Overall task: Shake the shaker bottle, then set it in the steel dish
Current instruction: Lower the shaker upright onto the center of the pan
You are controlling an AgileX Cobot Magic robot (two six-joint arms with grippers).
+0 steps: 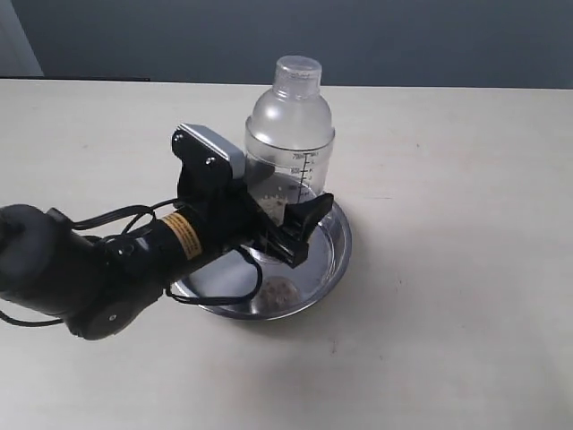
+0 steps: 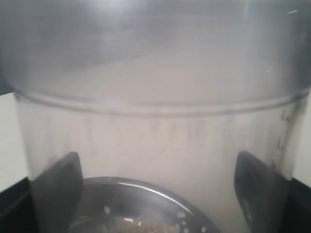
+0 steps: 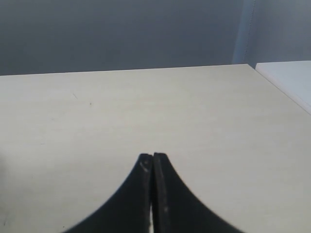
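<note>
- Light beige table [image 1: 466, 296], dark blue-grey wall [image 1: 179, 36] behind.
- Left arm [image 1: 81, 269], black, reaches in from the left of the exterior view, with a silver wrist camera box [image 1: 210, 157] on top.
- Steel dish [image 1: 333, 255], round, shallow and shiny, sits mid-table.
- Shaker bottle [image 1: 288, 134] stands upright over the far part of the dish. Its base is hidden behind the gripper, so I can't tell whether it rests on the dish bottom.
- Left gripper [image 2: 158, 184] is spread wide around the bottle's lower body. Its fingers [image 2: 58, 189] sit one on each side of the bottle; can't tell if they squeeze it or only flank it.
- Right gripper [image 3: 153, 194] has both fingers pressed together with nothing between them, above bare table.
- Frosted dome top of the bottle, with a small clear cap [image 1: 297, 76] on it.
- Black measuring scale [image 1: 307, 170] runs down the bottle's side.
- Brownish grains [image 2: 146, 225] lie low inside the bottle.
</note>
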